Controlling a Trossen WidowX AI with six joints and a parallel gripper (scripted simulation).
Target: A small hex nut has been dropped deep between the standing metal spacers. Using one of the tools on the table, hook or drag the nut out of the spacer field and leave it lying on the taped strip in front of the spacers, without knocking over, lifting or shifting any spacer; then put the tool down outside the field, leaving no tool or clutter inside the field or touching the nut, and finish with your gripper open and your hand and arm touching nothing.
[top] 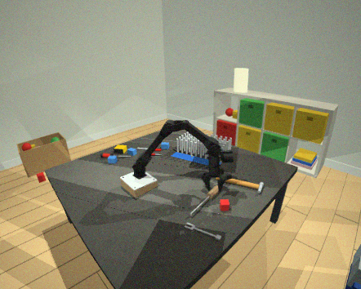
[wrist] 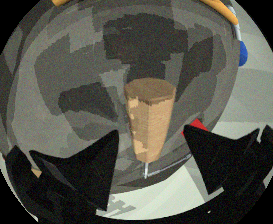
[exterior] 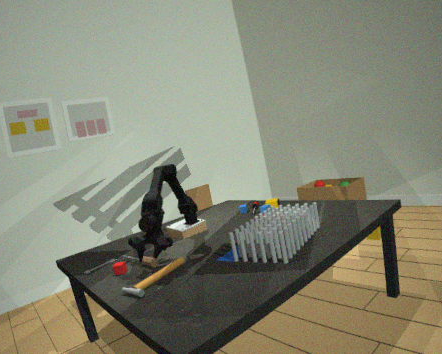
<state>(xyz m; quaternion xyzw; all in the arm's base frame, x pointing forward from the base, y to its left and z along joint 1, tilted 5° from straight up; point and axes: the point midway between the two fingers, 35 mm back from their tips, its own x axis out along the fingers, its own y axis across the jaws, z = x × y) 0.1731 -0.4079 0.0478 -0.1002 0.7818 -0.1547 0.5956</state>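
A tool with a wooden handle (top: 212, 192) (exterior: 149, 262) (wrist: 152, 120) and a thin metal shaft (top: 199, 206) lies on the table. My gripper (top: 214, 187) (exterior: 149, 254) (wrist: 152, 132) is open, its fingers on either side of the handle, with gaps showing beside it in the wrist view. The standing metal spacers (top: 185, 144) (exterior: 280, 237) are in rows beyond the arm, all looking upright. The blue taped strip (top: 183, 157) (exterior: 228, 257) lies in front of them, partly hidden by the arm in the top view. The hex nut cannot be made out.
A hammer (top: 244, 184) (exterior: 160, 273) lies close beside the gripper. A red cube (top: 225, 205) (exterior: 120, 268) (wrist: 197, 125) and a wrench (top: 203, 231) lie near the shaft. Blue blocks (top: 165, 145), a yellow block (top: 120, 149) and screwdrivers lie across the table.
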